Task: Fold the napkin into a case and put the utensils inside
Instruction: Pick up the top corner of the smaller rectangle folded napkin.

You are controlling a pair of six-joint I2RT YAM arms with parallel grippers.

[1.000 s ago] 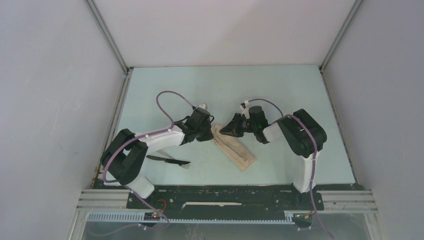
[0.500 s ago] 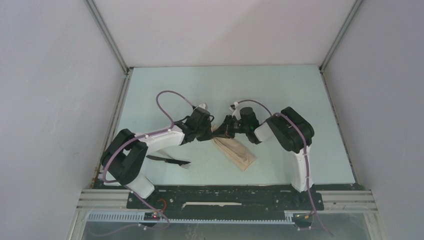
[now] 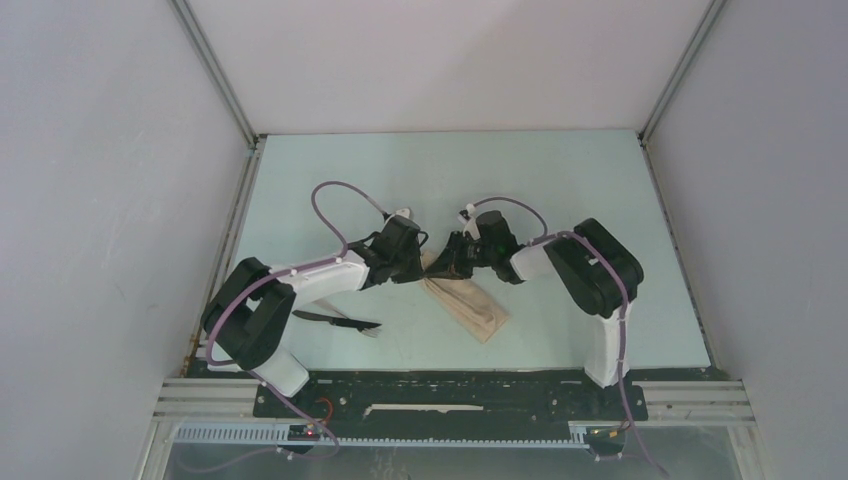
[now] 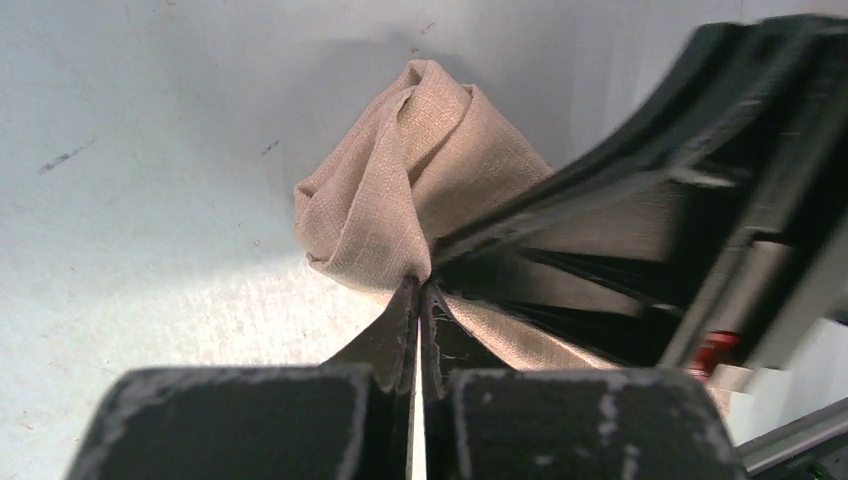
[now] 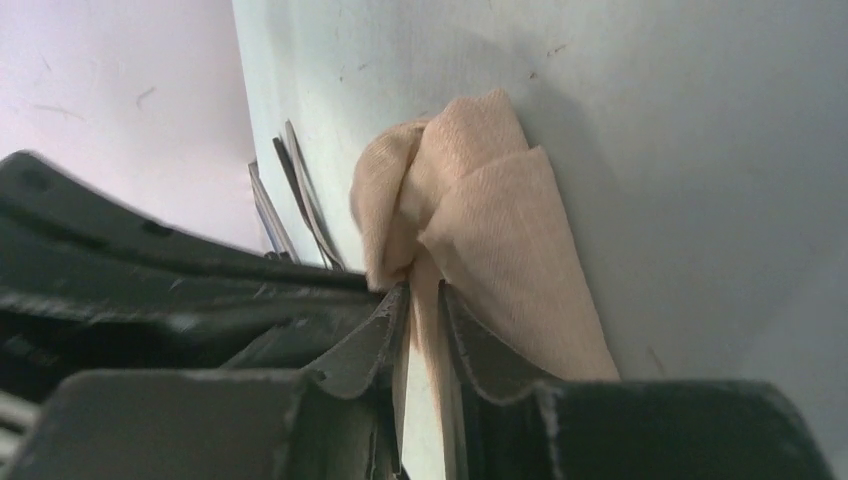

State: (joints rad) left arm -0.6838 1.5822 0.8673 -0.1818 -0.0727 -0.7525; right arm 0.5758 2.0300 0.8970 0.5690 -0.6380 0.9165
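The tan napkin (image 3: 475,308) lies on the table folded into a narrow strip, running from the middle toward the near right. Its far end is bunched up between both grippers. My left gripper (image 3: 419,262) is shut on that end, and in the left wrist view (image 4: 418,288) the cloth (image 4: 400,190) bulges just past the tips. My right gripper (image 3: 443,265) faces it from the right and is slightly open at the same end (image 5: 425,295), with the napkin (image 5: 490,220) beyond. The dark utensils (image 3: 338,321) lie on the table by the left arm; slim pieces (image 5: 295,195) also show past the napkin.
The pale table (image 3: 450,180) is walled on three sides by white panels. The arm bases and a black rail (image 3: 450,392) run along the near edge. The two grippers' bodies nearly touch over the napkin's end.
My right arm has swung left until its gripper met the napkin's far end beside the left gripper. That end is now more bunched. The left arm and utensils have not moved.
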